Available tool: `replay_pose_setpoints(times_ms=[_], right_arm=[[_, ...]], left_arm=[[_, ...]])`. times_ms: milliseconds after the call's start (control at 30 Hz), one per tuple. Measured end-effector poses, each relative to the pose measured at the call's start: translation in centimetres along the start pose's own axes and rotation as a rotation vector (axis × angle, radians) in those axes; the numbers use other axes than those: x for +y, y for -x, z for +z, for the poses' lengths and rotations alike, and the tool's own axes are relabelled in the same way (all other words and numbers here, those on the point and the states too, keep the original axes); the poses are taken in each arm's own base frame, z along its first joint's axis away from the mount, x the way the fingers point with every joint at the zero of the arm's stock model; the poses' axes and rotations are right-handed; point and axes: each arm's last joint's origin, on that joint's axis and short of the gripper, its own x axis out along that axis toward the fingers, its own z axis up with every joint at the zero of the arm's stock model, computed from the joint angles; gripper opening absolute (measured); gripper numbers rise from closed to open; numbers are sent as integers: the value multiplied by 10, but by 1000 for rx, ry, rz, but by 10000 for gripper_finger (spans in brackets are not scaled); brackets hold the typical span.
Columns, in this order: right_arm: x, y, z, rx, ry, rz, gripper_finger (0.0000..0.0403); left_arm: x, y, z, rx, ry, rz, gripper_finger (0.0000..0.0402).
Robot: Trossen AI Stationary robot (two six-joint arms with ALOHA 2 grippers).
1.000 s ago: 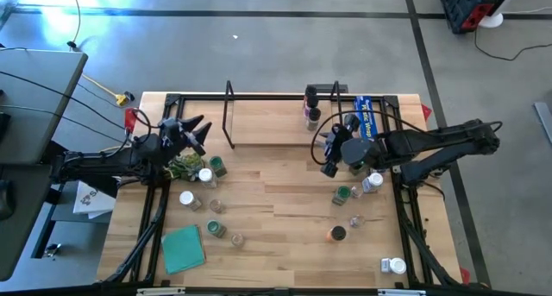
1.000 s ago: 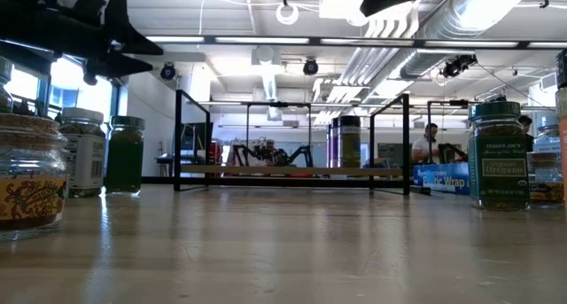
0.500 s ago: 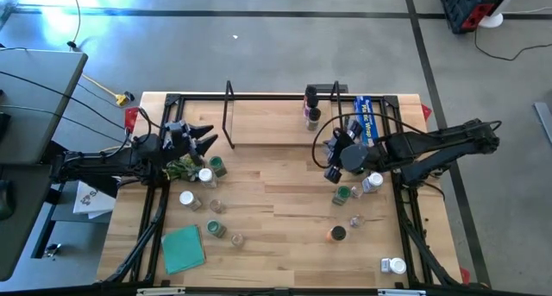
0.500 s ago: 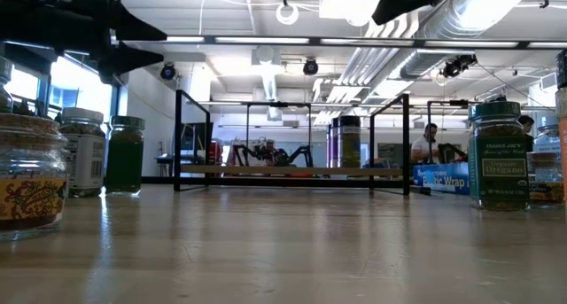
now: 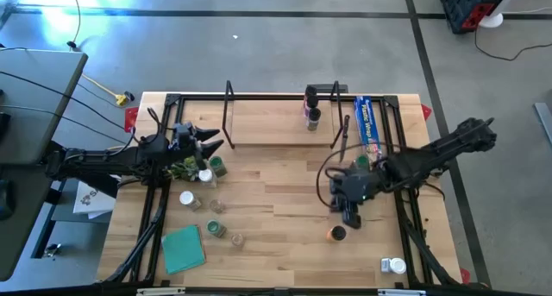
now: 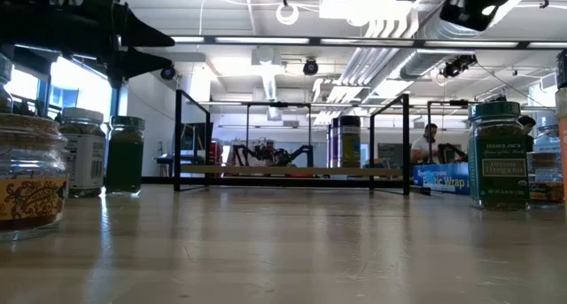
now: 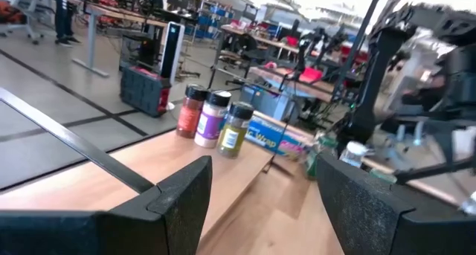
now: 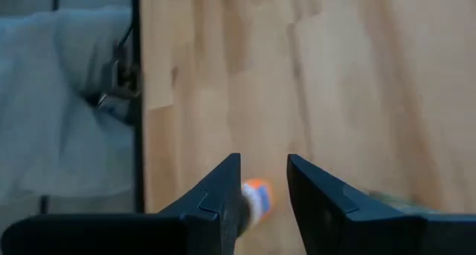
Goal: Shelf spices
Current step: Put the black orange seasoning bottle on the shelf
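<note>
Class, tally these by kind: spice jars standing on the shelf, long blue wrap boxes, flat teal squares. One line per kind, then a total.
spice jars on the shelf: 3
blue wrap box: 1
teal square: 1
Total: 5

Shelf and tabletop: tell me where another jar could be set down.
The shelf is bare between its left upright and the three jars at its right end. The table centre is bare too. It is crowded below the left gripper and around the right gripper.
</note>
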Motion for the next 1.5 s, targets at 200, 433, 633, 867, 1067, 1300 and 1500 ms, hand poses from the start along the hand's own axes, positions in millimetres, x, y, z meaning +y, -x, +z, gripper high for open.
replay_pose_setpoints(times_ms=[200, 433, 633, 867, 1067, 1300, 1500], right_arm=[[25, -9, -4, 37, 54, 47, 171], [51, -36, -30, 118, 85, -6, 261], [61, -60, -48, 201, 206, -68, 290], [60, -63, -43, 185, 186, -132, 291], [68, -50, -32, 183, 223, -121, 291], [62, -54, -36, 181, 280, -184, 291], [48, -63, -38, 210, 323, -207, 291]], left_arm=[[0, -3, -4, 31, -11, 9, 234], [0, -5, -6, 46, 5, 7, 234], [0, -5, -6, 47, -12, 6, 234], [0, -5, -6, 47, -12, 6, 234], [-1, -5, -5, 40, -9, 4, 234], [-1, -5, -5, 45, -9, -12, 234], [-1, -5, -6, 51, -8, -28, 234]])
